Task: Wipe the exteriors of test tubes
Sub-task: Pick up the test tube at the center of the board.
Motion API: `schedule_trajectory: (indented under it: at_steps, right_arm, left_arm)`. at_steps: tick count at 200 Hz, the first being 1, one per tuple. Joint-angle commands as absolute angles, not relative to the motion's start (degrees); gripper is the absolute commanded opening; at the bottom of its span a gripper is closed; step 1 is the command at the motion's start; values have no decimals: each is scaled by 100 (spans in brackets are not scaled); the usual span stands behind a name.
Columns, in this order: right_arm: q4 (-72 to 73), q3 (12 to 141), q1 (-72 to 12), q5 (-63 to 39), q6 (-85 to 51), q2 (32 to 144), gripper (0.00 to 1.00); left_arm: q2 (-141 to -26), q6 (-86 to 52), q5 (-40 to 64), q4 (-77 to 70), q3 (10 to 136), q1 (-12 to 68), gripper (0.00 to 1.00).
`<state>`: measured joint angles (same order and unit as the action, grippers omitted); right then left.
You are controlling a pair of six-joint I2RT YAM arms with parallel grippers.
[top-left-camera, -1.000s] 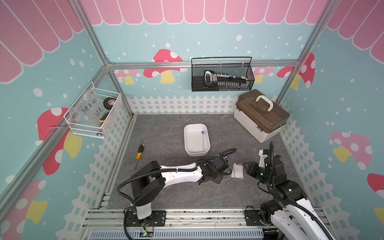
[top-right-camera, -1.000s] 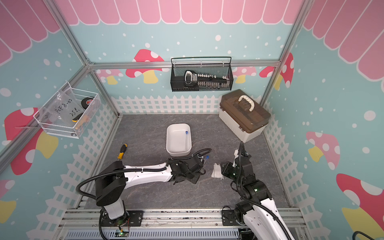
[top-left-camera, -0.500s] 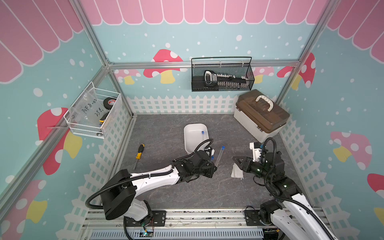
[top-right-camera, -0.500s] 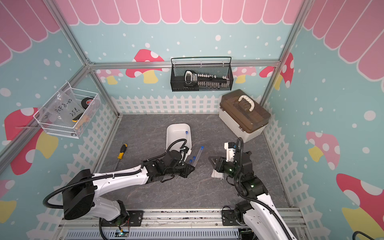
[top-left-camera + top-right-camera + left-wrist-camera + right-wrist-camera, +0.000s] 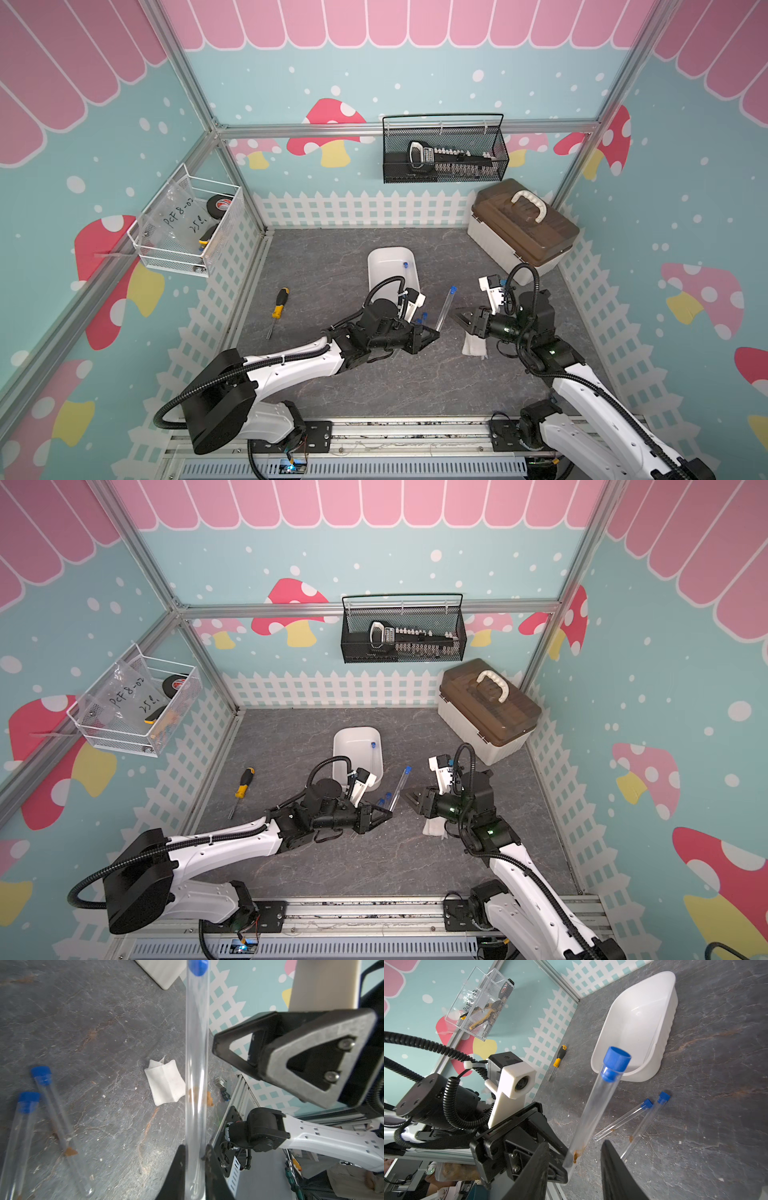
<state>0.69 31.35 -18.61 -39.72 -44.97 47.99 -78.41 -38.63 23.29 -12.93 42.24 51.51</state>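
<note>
Your left claw is clamped narrow on the bare end of the held tube, whose blue cap points up and away from the tips. Your right claw faces it tip to tip, jaws parted and gripping nothing. In both top views it sits just beside the tube's lower part, and you cannot judge contact from there. The left wrist view shows a sliver of gap between that claw and the glass. Only the wrist views show you a brown smear on the held tube, close to the left claw's tips. The cloth lies folded on the worktop under the right claw, in neither grip; the right wrist view misses it. The two loose tubes lie side by side on the worktop beside the left claw, on the side away from the right claw. The top views give you little more than their caps, while the wrist views show their full length. The fourth tube shows its cap in the tray, well beyond the left claw, in both top views only.
</note>
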Motion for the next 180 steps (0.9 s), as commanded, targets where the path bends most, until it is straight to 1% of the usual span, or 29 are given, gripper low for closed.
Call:
schedule_trajectory:
  at_steps: [1,58,96,116,153,168,180]
  right_arm:
    - [434,3263,-1837,-4122,-4388,4863,41]
    - [633,3287,-1834,-4035,-4405,5017,40]
    - [693,3303,-1836,-3877,-4441,5033,36]
    - [809,3315,-1837,-3872,-4504,5054,32]
    - [899,3399,-1836,-3899,-4578,5092,17]
    - [890,3427,-1837,-3910,-4627,5101,14]
    - [888,3443,-1837,-3914,-4657,5083,12]
  left_arm:
    - [-7726,-4020,2619,-1778,4106,5124,15]
    - [-7850,-4407,3038,-2715,3885,5106,16]
    - [-7891,-4483,3111,-2883,3806,5106,16]
    - [-7872,-4458,3111,-2810,3799,5106,16]
    - [-7905,-4458,3085,-2814,3771,5106,17]
    - [-7949,-4457,3101,-2833,3789,5107,19]
    - [-7995,-4479,3145,-2867,3810,5106,24]
